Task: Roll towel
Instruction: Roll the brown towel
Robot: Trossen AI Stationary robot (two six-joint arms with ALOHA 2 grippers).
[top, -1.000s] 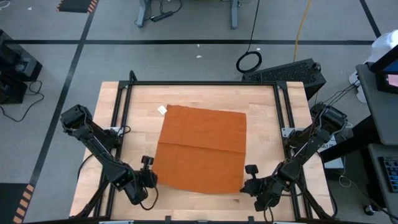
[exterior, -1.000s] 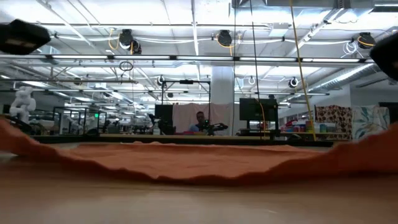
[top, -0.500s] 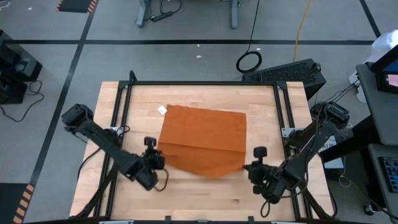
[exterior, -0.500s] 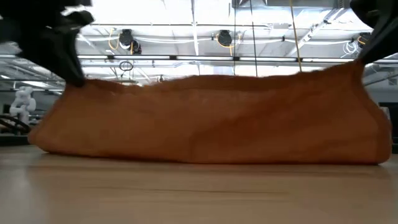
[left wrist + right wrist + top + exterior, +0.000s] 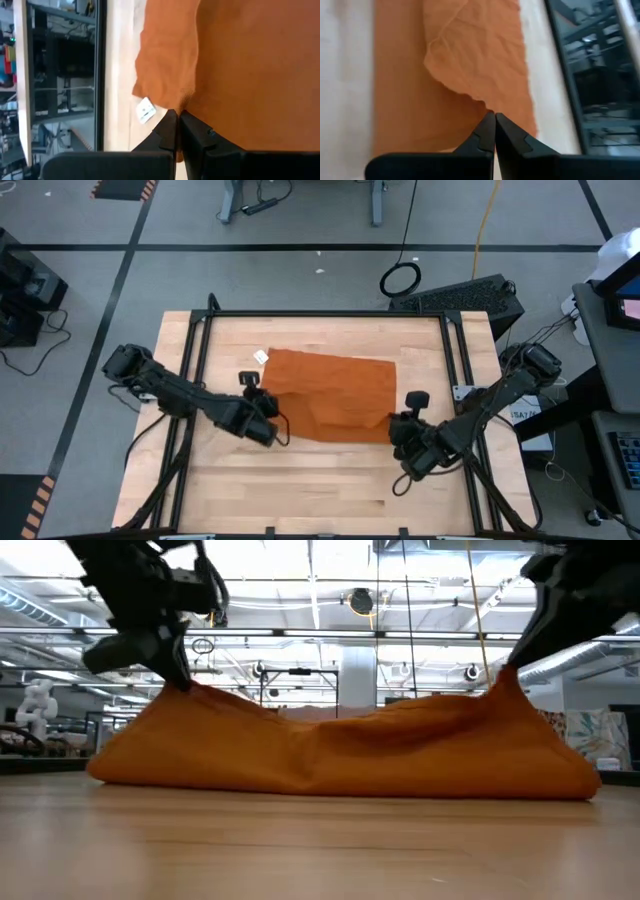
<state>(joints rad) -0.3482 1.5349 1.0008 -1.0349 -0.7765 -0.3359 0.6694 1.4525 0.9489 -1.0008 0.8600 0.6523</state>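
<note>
The burnt-orange towel (image 5: 335,395) lies on the wooden table (image 5: 300,490), its near part lifted and doubled back over its far part. Its white tag (image 5: 261,357) is at the far left corner and also shows in the left wrist view (image 5: 145,110). My left gripper (image 5: 266,418) is shut on the towel's left raised corner. My right gripper (image 5: 398,430) is shut on the right raised corner. In the low view the towel (image 5: 340,755) rises to a peak at each gripper and sags between them. My left gripper pinches the towel's left raised corner (image 5: 181,102) between its two fingers, at the cloth's edge. The corner is held up as a peak (image 5: 185,690); the cloth slopes slack from it down to the table. My right gripper pinches the towel's right raised corner (image 5: 487,106) between its two fingers, at the cloth's edge. The corner is held up as a peak (image 5: 503,680); the cloth hangs slack below it, with the towel's lower fold on the table.
A black metal frame (image 5: 320,314) runs round the table's far and side edges. Bare wood (image 5: 320,480) lies between the towel and the near edge. Beyond the table are a floor with cables and a black keyboard-like case (image 5: 470,295).
Both grippers have risen and gone toward the table's far edge, carrying the towel's near corners. The near half has lifted off the table and folded back over the far half, which has stayed in place. The middle of the lifted edge now sags between the two grippers.
</note>
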